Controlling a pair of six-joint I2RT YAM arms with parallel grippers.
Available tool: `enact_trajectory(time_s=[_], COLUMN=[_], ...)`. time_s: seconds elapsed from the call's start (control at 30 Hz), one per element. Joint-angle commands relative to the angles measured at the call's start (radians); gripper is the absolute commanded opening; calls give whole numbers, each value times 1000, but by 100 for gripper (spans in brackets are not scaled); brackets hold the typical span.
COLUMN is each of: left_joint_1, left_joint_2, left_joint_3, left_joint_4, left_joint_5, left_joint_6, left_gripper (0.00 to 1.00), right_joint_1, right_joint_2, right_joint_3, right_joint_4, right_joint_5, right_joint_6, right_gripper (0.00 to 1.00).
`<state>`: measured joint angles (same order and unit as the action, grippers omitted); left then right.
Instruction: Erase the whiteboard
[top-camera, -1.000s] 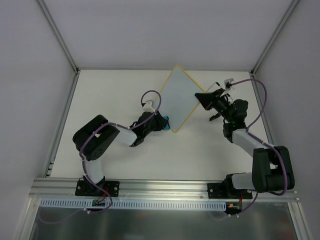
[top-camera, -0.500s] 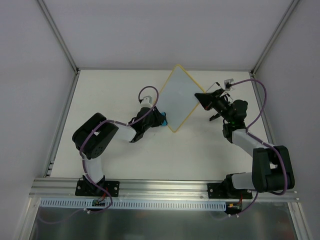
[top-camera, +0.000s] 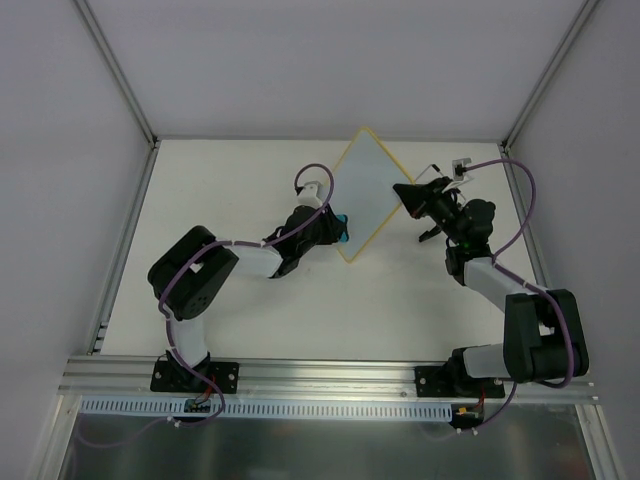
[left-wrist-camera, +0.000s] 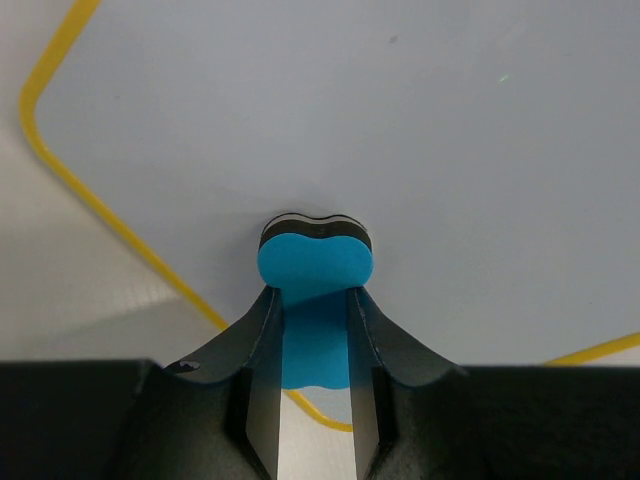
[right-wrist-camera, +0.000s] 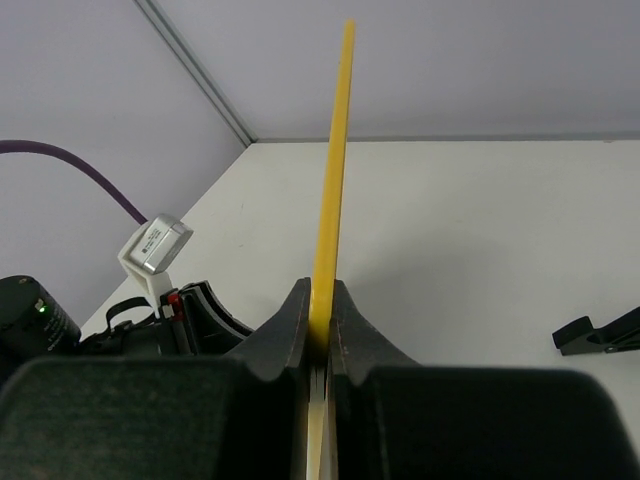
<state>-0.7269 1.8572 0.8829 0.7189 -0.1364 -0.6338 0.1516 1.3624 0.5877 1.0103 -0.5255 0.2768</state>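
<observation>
The whiteboard (top-camera: 362, 190), white with a thin yellow rim, is held tilted above the table at centre back. My right gripper (top-camera: 400, 193) is shut on its right edge; in the right wrist view the yellow rim (right-wrist-camera: 332, 180) runs edge-on up from between the fingers (right-wrist-camera: 320, 335). My left gripper (top-camera: 337, 229) is shut on a small blue eraser (left-wrist-camera: 314, 265) and presses it against the board's white face (left-wrist-camera: 400, 130) near its lower left corner. The board's face looks clean in the left wrist view.
A black foot-like piece (right-wrist-camera: 598, 333) lies on the table at the right of the right wrist view. Grey walls with metal posts (top-camera: 115, 70) close in the white table (top-camera: 220, 190) at back and sides. A metal rail (top-camera: 330, 375) runs along the near edge.
My left gripper has slid the blue eraser up and to the right along the board's lower left part. The right gripper and the board have stayed nearly still.
</observation>
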Motion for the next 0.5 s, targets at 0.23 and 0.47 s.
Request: enact_trajectory(time_s=[0.23,0.47], left_joint_1=[-129,-146], left_joint_2=[-13,-32], left_joint_3=[198,257], left_joint_4=[16,-56], left_joint_5=[192,271], left_joint_6=[150,270], left_gripper=[0,0], right_joint_1=[59,57], right_joint_2=[46,43], right_joint_3=[-55,-54], right_joint_4=[-179,-194], right_joint_5=[-241,-238], right_joint_6=[-33,-44], right_gripper=[0,0])
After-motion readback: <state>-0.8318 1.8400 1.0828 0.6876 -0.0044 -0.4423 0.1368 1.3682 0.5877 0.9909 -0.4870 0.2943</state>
